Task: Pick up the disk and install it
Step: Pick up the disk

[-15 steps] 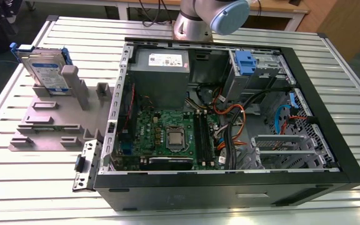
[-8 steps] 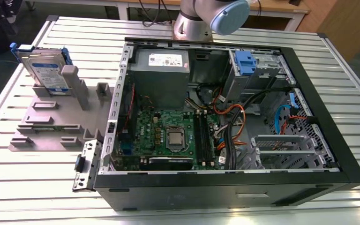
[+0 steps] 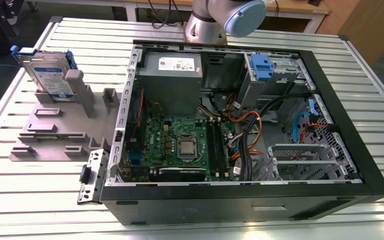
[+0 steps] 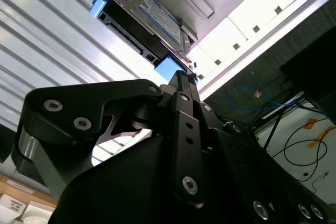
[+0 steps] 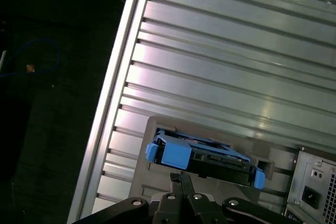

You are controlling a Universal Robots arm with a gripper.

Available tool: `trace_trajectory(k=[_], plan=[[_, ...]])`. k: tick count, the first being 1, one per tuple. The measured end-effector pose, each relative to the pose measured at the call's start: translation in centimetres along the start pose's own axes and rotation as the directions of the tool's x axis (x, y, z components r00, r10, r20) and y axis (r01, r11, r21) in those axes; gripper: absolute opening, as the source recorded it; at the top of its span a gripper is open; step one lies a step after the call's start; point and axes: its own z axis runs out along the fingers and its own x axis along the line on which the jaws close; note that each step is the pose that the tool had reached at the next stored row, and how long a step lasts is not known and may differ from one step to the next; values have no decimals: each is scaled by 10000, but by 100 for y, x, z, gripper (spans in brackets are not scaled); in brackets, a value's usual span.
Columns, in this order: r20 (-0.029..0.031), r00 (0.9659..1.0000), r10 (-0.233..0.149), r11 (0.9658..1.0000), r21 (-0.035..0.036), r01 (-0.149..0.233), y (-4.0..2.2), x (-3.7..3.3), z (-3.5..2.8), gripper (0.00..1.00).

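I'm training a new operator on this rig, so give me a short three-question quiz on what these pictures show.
1. True or false: the disk already sits inside the case.
2. The disk's bracket is: A red, B blue, C green.
3. Fill in: in the first wrist view, the gripper has its jaws ___ and holds nothing.

Key:
1. False. It stands upright in the grey holder, to the exterior view's left of the case.
2. B.
3. Shut.
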Motion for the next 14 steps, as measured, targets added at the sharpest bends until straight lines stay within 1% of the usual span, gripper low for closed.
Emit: trace_trajectory(k=[4, 8, 11, 14], plan=[[-8, 9998, -195, 9998, -2, 195, 0, 0, 0, 11], [-19, 9988, -489, 9988, -6, 489, 0, 0, 0, 11], [-31, 9970, -768, 9970, -10, 768, 0, 0, 0, 11], [-43, 9944, -1058, 9944, -14, 1058, 0, 0, 0, 11]])
